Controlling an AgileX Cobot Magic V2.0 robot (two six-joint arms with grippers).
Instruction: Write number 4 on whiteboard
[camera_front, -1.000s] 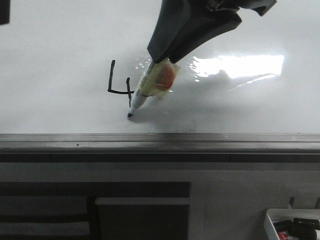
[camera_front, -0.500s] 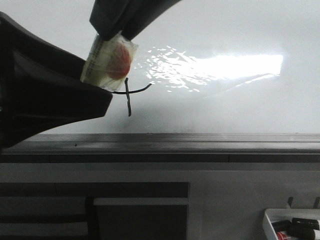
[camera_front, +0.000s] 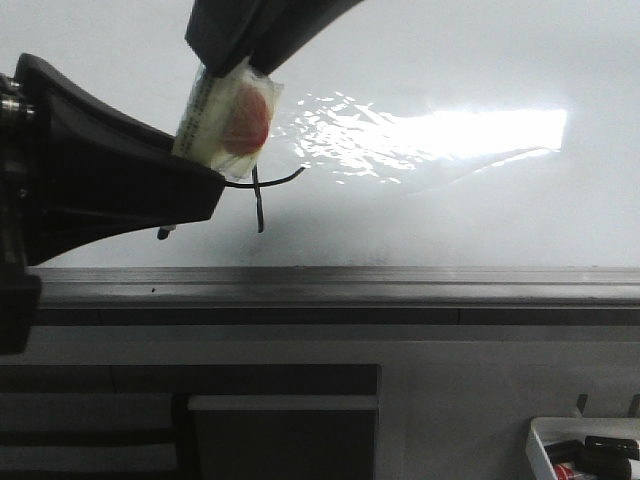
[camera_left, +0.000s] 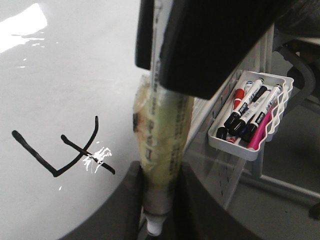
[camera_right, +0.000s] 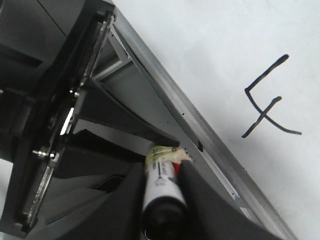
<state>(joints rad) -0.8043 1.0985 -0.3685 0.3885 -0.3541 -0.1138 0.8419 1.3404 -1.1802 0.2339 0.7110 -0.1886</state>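
Left gripper (camera_front: 195, 195) and marker (camera_front: 228, 118) block frame's left; whiteboard (camera_front: 480, 210) bare at right; marker tray (camera_front: 545, 440) occupies lower-right corner.

The whiteboard (camera_front: 480, 210) is glossy and smooth, throwing back a bright glare. Along its near edge runs a rail (camera_front: 400, 285) of dull grey brushed metal. The 4 (camera_right: 267, 102) is matt black ink. The marker (camera_left: 162, 150) has a smooth plastic barrel wrapped in crinkled, shiny yellowish tape or film. Both grippers look matt black plastic. The tray (camera_left: 250, 117) is white ribbed plastic.
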